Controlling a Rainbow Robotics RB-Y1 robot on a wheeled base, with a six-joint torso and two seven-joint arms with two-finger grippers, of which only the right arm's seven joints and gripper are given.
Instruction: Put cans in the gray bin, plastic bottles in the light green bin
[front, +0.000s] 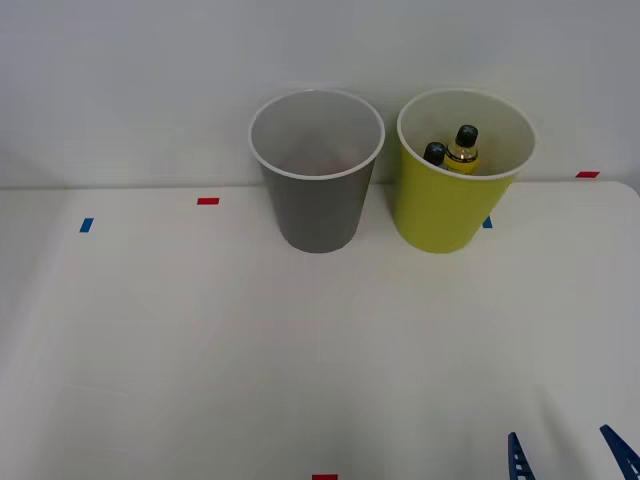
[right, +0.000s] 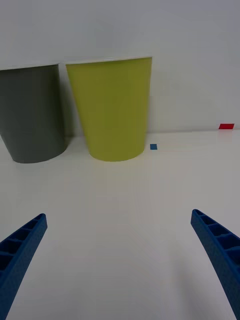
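Bins are standing side by side at the far edge of a white table (front: 200, 340), seen from above and in front. On the robot's left, the gray bin (front: 318, 210) is sitting upright with a white rim and a pale inside; something faintly reddish may be lying at its bottom, but it is too dim to say whether that is a can. Just beside it, on the right, the green bin (front: 450, 205) is holding 2 bottles (front: 452, 152): one yellow with a gold neck and black cap, and one whose black cap is peeking up beside it, leaning near the bin's front wall. No cans or bottles are lying loose on the table, which is carrying small tape marks, red (front: 208, 201) and blue (front: 86, 225). The right gripper (front: 568, 455) is hovering low at the near right corner of the front view, well apart from both bins, its 2 blue ribbed fingers (right: 20, 250) spread wide with nothing between them. From the wrist camera, both bins are standing ahead of the gripper, the green one more directly in line. Judging by this, the bottle half of the sorting is looking done, with 2 bottles in the correct bin. Whether any cans are in the gray bin cannot be told, and nothing visible is waiting to be picked up.
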